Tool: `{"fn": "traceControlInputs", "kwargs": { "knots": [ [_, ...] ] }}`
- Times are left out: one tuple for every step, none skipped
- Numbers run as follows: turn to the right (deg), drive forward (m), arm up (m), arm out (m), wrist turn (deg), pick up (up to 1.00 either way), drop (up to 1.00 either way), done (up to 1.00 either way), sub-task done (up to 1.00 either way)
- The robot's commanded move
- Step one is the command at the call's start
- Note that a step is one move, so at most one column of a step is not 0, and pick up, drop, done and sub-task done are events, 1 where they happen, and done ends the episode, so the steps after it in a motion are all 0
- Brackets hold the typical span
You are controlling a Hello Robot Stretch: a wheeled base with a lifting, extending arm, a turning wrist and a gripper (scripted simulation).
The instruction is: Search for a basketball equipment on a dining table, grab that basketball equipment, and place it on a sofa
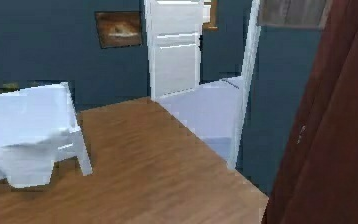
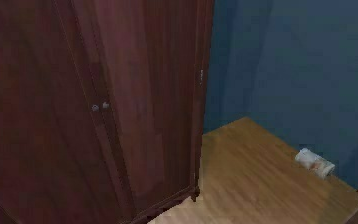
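Observation:
A white piece of furniture (image 1: 32,130) with a draped white cover stands at the forward view's left on the wooden floor. It looks like a table or bench with white legs. On it I see no ball shape.
A white panelled door (image 1: 175,48) stands open in the dark blue wall, with a pale floor beyond it. A framed picture (image 1: 118,28) hangs left of it. A dark wooden wardrobe (image 2: 97,100) is close by, also at the forward view's right edge (image 1: 332,130). A small white thing (image 2: 315,162) lies on the floor by the wall.

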Motion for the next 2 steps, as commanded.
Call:
{"fn": "traceControlInputs", "kwargs": {
  "knots": [
    [3.0, 0.0, 0.0, 0.0, 0.0, 0.0, 0.0, 0.0, 0.0],
    [0.0, 1.0, 0.0, 0.0, 0.0, 0.0, 0.0, 0.0, 0.0]
  ]
}}
